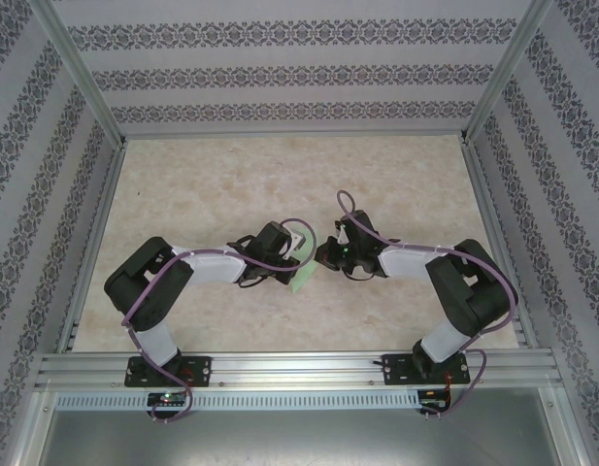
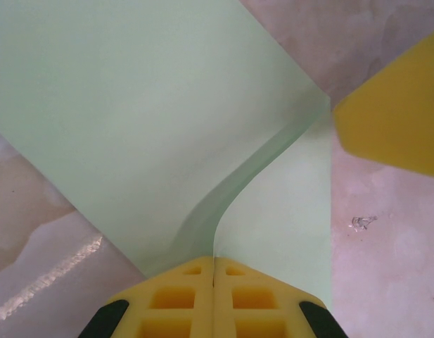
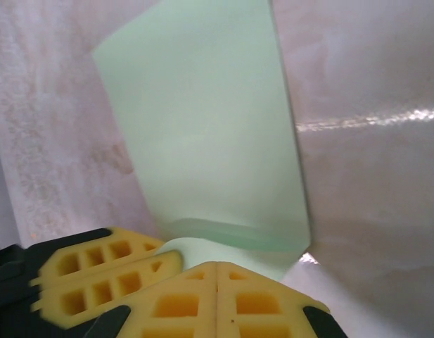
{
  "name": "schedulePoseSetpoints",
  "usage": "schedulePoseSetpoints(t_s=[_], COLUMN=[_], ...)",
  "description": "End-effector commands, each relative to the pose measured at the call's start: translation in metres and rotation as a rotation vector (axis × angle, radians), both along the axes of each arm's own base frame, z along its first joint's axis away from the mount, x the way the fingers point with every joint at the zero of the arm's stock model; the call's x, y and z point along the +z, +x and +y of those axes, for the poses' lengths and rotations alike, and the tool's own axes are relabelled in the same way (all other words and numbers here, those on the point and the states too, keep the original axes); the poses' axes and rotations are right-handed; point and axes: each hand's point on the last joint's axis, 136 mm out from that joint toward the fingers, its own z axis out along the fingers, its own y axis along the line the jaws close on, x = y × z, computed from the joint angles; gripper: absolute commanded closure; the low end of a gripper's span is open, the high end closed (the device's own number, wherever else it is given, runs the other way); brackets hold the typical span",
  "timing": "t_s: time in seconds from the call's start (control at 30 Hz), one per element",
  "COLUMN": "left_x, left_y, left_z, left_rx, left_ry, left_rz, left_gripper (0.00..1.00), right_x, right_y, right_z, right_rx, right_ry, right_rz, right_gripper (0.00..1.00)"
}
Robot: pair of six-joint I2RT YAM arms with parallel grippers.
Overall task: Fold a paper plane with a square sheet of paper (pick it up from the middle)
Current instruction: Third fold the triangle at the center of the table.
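The square sheet of paper point(image 1: 301, 282) is pale green and bent along a soft fold near the table's middle. My left gripper point(image 2: 214, 262) is shut on the square sheet of paper point(image 2: 132, 105), whose edge runs into the seam between the yellow fingers. My right gripper point(image 3: 217, 267) is shut, its tips against the lower layer of the square sheet of paper point(image 3: 202, 127); no paper shows in its seam. In the top view the left gripper point(image 1: 303, 262) and right gripper point(image 1: 325, 254) are close but apart at the tips. A right finger point(image 2: 396, 113) touches the fold's far corner. The paper plane is out of view.
The marbled beige table point(image 1: 231, 184) stretches around both arms. Patterned walls point(image 1: 280, 73) and aluminium rails point(image 1: 299, 367) box it in at the back, sides and front. A tiny clear speck point(image 2: 362, 222) lies on the table beside the paper.
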Motion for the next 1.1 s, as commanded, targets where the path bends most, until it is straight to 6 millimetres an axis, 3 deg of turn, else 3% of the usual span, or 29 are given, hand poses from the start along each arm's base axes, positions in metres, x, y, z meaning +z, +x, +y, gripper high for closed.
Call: schedulePoseSetpoints(t_s=[0.0, 0.3, 0.67, 0.8, 1.07], left_x=[-0.033, -0.034, -0.027, -0.026, -0.025], left_y=[-0.024, -0.024, -0.023, -0.022, -0.02], left_z=[0.023, 0.022, 0.026, 0.025, 0.024], left_rx=[-0.006, -0.011, 0.009, 0.006, 0.007], left_ry=[0.107, 0.11, 0.109, 0.108, 0.107], left_rz=[0.116, 0.118, 0.099, 0.097, 0.095], left_gripper=[1.0, 1.0, 1.0, 1.0, 1.0], right_x=[-0.002, -0.038, 0.02, 0.019, -0.014], right_y=[0.009, 0.009, 0.021, 0.018, 0.006], right_z=[-0.007, -0.009, -0.015, 0.0, 0.017], right_rx=[-0.004, -0.018, -0.016, 0.01, 0.054], right_ry=[-0.008, -0.025, -0.056, 0.001, 0.004], right_rz=[-0.008, 0.066, -0.062, -0.063, 0.023], right_gripper=[0.98, 0.98, 0.95, 0.93, 0.94])
